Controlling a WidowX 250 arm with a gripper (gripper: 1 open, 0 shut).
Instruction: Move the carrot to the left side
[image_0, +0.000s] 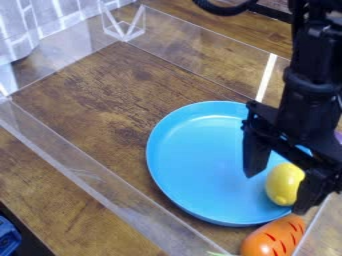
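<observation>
a dark wooden table (120, 100), walled by clear plastic panels (67, 150), holds a blue plate (194, 165) at the near right. the black gripper (283, 183) points down over the plate's right edge, its jaws spread wide and grasping nothing, straddling a yellow lemon (285, 184) on the plate. the carrot (274, 240) lies off the plate at the near right corner, partly cut off by the picture's edge.

No text, label, brand, number or sign is showing legibly anywhere in this view.
</observation>
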